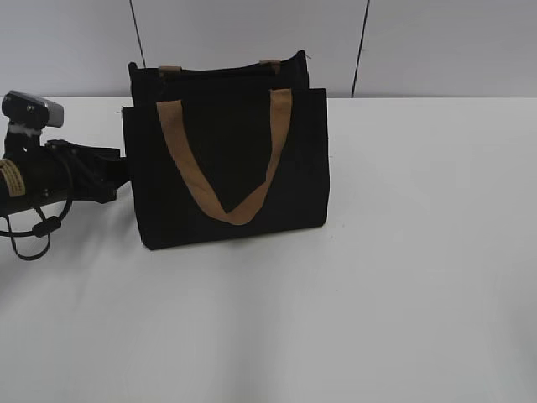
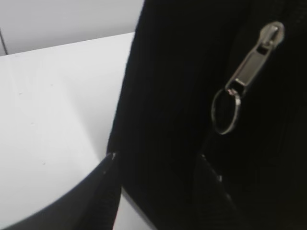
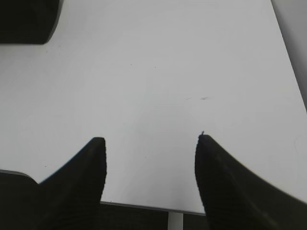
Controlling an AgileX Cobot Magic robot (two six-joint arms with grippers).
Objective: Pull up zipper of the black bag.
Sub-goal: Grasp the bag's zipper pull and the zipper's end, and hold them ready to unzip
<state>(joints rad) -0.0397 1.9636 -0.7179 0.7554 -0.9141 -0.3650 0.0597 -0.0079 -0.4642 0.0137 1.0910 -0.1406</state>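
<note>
Standing upright mid-table: black bag [image 1: 226, 168]. Left gripper [image 2: 158, 165] open at bag's 9 o'clock side, jaws straddling fabric; zipper [image 2: 249, 69] at 1 o'clock from tips, ungrasped. Right gripper [image 3: 149, 146] open over bare table [image 3: 158, 72]. Risk: pinching cloth instead of tab, toppling bag. No legible writing.
</note>
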